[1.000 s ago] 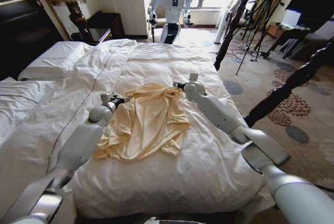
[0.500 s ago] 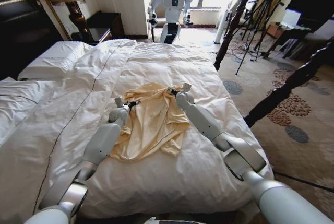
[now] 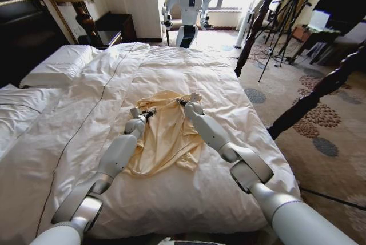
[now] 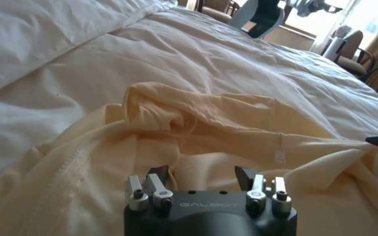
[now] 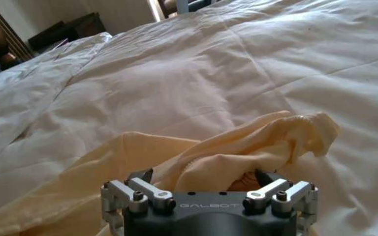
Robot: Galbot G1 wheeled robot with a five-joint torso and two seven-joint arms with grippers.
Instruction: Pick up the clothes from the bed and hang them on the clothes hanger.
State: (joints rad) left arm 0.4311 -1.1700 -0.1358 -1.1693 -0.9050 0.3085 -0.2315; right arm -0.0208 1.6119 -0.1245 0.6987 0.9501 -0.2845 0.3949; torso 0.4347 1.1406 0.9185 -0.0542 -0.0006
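"GALBOT" is lettered in pale capitals on the dark housing of the left end effector [image 4: 203,175] — and likewise on the right end effector [image 5: 205,178].

Clothes [image 3: 166,133] pale yellow-cream; bed [image 3: 229,188] duvet white; posts [image 3: 260,19] dark wood; carpet [image 3: 320,119] beige, dark blotches.

Clothes [image 3: 166,133] lie bunched on the bed [image 3: 229,182], roughly mid-mattress, nearer the foot than the pillows [image 3: 60,65], which sit far left by the headboard. Left gripper [image 3: 147,112] is at the garment's left upper edge, right gripper [image 3: 180,101] at its right upper edge, fabric between them. A bedpost [image 3: 257,22] stands beyond the bed's right side.
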